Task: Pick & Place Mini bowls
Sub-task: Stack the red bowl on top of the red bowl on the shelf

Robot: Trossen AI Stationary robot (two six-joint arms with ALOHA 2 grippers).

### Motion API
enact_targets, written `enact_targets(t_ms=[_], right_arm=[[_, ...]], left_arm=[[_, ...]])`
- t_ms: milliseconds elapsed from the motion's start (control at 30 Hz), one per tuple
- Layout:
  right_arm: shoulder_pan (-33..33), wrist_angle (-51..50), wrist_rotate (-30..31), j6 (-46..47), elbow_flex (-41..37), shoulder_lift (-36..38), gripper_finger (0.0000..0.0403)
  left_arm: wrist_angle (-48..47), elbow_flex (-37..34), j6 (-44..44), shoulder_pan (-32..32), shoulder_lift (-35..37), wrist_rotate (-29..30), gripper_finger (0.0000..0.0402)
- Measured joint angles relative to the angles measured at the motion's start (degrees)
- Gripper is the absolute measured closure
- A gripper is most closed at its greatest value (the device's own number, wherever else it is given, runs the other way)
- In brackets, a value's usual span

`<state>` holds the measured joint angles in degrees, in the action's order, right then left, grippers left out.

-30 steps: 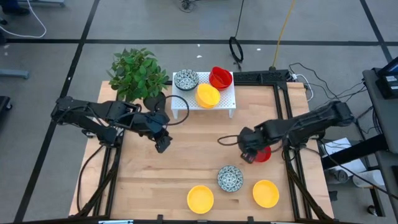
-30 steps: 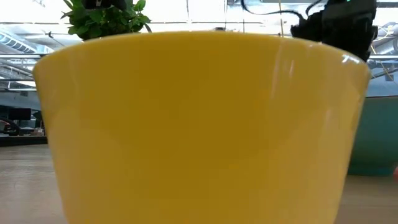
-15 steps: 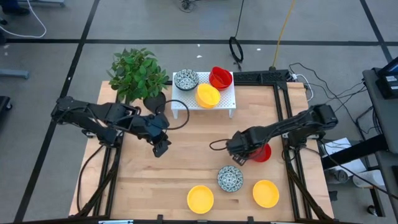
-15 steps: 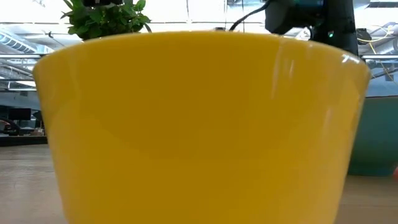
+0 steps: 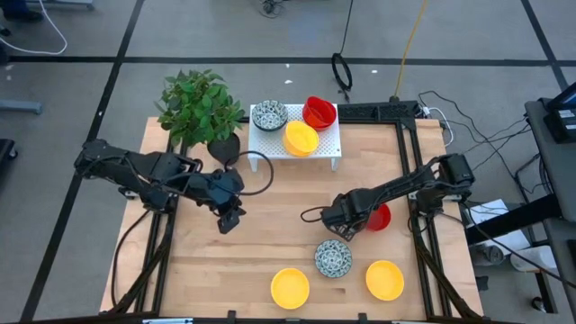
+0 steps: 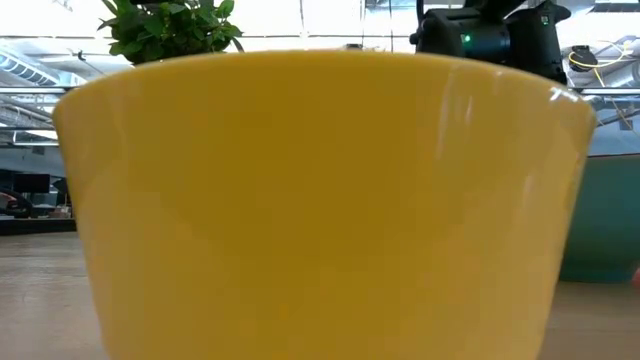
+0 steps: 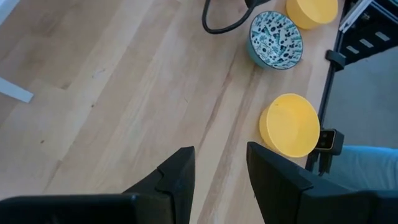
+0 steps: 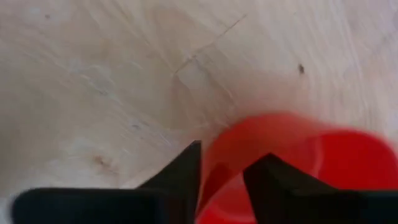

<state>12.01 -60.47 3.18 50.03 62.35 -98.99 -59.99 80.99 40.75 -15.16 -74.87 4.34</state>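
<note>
1. The right gripper (image 5: pixel 340 225) is low over the light wooden table (image 5: pixel 279 207), and its two dark fingers (image 8: pixel 180 168) are closing on the rim of a glossy red mini bowl (image 8: pixel 292 162), one finger outside the wall and one inside.
2. In the high view that red bowl (image 5: pixel 380 217) shows just behind the right gripper, toward the table's right edge.
3. A white mini bowl with a dark blue-green speckled pattern (image 5: pixel 333 259) sits just in front of the right fingers, between two yellow mini bowls (image 5: pixel 290 287) (image 5: pixel 384 279) near the front edge.
4. The left gripper (image 5: pixel 229 219) hovers over bare wood with its fingers (image 7: pixel 180 180) slightly apart and nothing between them; the speckled bowl (image 7: pixel 275 39) and a yellow bowl (image 7: pixel 290 124) lie well ahead of them.
5. A white perforated rack (image 5: pixel 328 142) at the back holds one speckled (image 5: pixel 269 115), one yellow (image 5: pixel 301 138) and one red bowl (image 5: pixel 318 112).
6. A leafy green potted plant (image 5: pixel 198 106) stands beside the rack.
</note>
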Motion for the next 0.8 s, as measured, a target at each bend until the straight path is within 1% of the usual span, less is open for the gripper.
enact_targets(t_ms=[100,133,167,267,400,467,567,633,700,800], right_arm=[[0.0,-0.22,-0.27,-0.17,0.0,0.01,0.0367],[0.0,-0.2,-0.26,-0.18,0.0,0.32,0.0384],[0.0,-0.21,-0.34,-0.2,0.0,0.86,0.0392],[0.07,-0.46,-0.66,0.05,0.0,3.63,0.0397],[0.07,-0.46,-0.43,2.45,0.0,11.02,0.0401],[0.01,-0.43,1.41,3.95,0.0,15.59,0.0401],[-0.54,0.41,7.06,4.47,0.73,22.24,0.0402],[-1.58,2.5,12.2,2.02,1.66,26.29,0.0402],[-3.45,6.8,15.84,-1.96,2.88,29.56,0.0402],[-7.93,14.6,18.41,-10.92,4.86,32.6,0.0402]], left_arm=[[-0.06,0.0,-0.05,-0.42,0.0,0.0,0.0254],[-0.11,0.0,-0.07,-0.56,0.0,0.01,0.0254],[-0.13,0.0,-0.12,-0.72,0.0,0.02,0.0254],[-0.2,0.0,-0.13,-1.05,0.0,0.02,0.0254],[-0.26,0.0,-0.66,-1.09,0.0,0.02,0.0254],[-0.26,0.0,-1.5,-1.09,0.0,0.04,0.0254],[-0.26,0.0,-2.78,-1.0,0.0,0.2,0.0254],[-0.24,0.0,-3.6,-0.69,0.0,0.2,0.0254],[-0.21,0.0,-3.59,-0.06,0.01,0.21,0.0254],[0.04,0.0,-3.58,1.28,0.0,0.24,0.0254]])
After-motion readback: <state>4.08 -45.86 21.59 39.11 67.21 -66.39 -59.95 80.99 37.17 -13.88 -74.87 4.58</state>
